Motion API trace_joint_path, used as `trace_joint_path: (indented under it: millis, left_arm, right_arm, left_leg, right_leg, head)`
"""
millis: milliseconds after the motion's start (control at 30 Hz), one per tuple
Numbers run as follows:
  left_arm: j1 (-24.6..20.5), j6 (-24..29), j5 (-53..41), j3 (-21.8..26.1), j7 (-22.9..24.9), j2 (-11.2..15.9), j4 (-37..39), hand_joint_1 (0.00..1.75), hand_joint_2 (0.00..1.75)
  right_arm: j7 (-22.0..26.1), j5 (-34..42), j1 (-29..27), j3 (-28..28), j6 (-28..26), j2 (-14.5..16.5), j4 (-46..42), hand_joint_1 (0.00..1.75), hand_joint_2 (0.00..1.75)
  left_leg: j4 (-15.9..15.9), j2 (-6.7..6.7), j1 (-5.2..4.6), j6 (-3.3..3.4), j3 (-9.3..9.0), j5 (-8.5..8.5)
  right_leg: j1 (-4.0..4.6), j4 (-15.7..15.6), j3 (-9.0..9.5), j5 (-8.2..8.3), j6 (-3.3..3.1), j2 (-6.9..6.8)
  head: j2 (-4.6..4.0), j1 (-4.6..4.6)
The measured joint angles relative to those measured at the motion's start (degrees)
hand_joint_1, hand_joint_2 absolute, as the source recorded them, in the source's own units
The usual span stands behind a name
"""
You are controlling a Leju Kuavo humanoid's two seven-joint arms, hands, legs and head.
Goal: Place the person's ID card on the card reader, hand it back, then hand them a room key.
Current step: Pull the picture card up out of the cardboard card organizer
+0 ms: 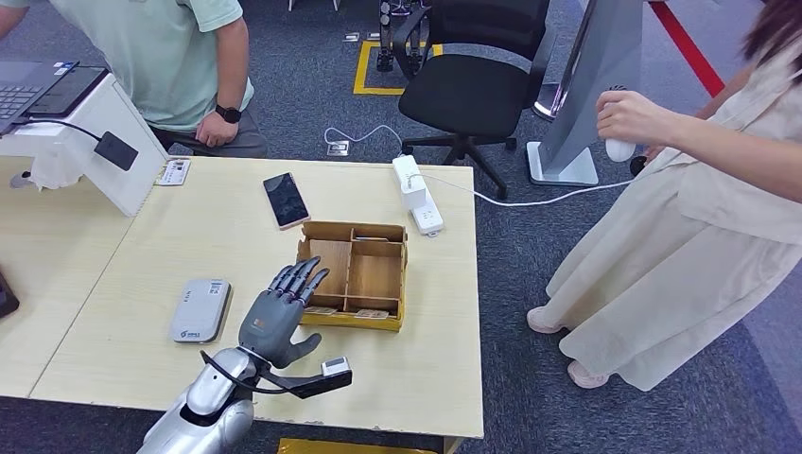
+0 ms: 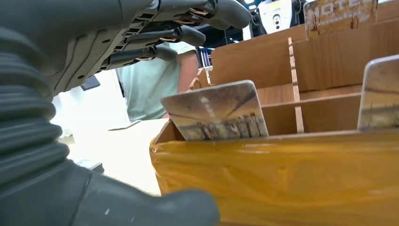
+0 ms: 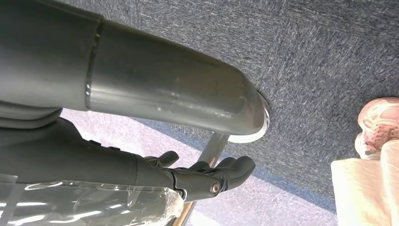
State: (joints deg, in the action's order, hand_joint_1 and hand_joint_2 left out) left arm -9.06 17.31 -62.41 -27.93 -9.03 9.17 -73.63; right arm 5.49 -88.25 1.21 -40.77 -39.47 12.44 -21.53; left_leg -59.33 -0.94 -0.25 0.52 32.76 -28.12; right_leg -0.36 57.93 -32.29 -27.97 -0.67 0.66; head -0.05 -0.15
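The surface (image 1: 236,246) carries a wooden box (image 1: 371,248) toward its right edge, with bare room left of it around the grey card reader (image 1: 200,309) near the front edge. The left robot hand (image 1: 280,317) hovers at the box's front-left corner, fingers spread, holding nothing. The left wrist view shows a room key (image 2: 215,111) upright in the front compartment, just beyond the fingers (image 2: 188,35); the right robot hand (image 3: 207,175) hangs over carpet, grip unclear.

On the surface (image 1: 142,312), the card reader (image 1: 200,309) lies near the front, left of the left hand (image 1: 279,315). Just right of the hand sits the divided box (image 1: 357,274), room key cards (image 1: 352,311) standing in its near compartments. A phone (image 1: 286,200) lies behind, an ID card (image 1: 174,171) far left, a power strip (image 1: 417,194) far right.
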Motion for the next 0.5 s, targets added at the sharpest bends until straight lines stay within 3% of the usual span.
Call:
trace_joint_path:
  millis: [33, 133, 500]
  left_arm:
    - [0.0, 0.0, 0.1, -0.2, -0.2, 0.1, 0.1, 1.58, 1.75]
    - [0.1, 0.2, 0.3, -0.6, -0.8, 0.3, 0.2, 1.75, 1.75]
    - [0.0, 2.1, -0.3, -0.6, -0.8, 0.4, 0.2, 1.75, 1.75]
  right_arm:
    - [0.0, 0.0, 0.0, 0.0, 0.0, 0.0, 0.0, 0.0, 0.0]
    - [0.0, 0.0, 0.0, 0.1, 0.0, 0.0, 0.0, 0.0, 0.0]
    - [0.0, 0.1, 0.0, 0.6, 0.0, 0.0, 0.0, 0.0, 0.0]
  left_leg:
    - [0.0, 0.0, 0.0, 0.0, 0.0, 0.0]
    - [0.0, 0.0, 0.0, 0.0, 0.0, 0.0]
    - [0.0, 0.0, 0.0, 0.0, 0.0, 0.0]
  right_leg:
    - [0.0, 0.0, 0.0, 0.0, 0.0, 0.0]
    - [0.0, 0.0, 0.0, 0.0, 0.0, 0.0]
    - [0.0, 0.0, 0.0, 0.0, 0.0, 0.0]
  head:
    - [-0.01, 0.0]
    - [0.0, 0.0]
    - [0.01, 0.0]
